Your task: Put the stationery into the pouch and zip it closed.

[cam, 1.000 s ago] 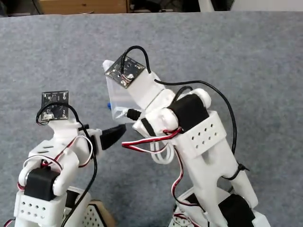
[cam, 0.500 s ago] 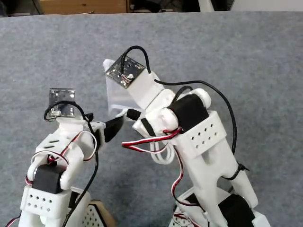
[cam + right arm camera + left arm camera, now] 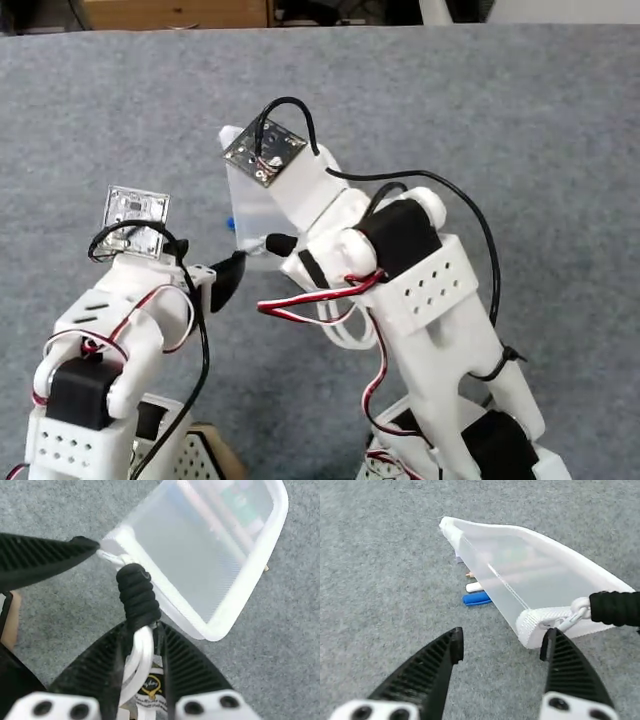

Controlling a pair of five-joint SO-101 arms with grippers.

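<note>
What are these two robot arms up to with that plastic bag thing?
They are busy with a see-through pouch on the grey table. The right gripper is shut on a black cord fixed to a ring at the pouch's corner. The left gripper is open, close to that same corner. A blue pen and a white tip stick out at the pouch's edge; other stationery shows dimly inside.
</note>
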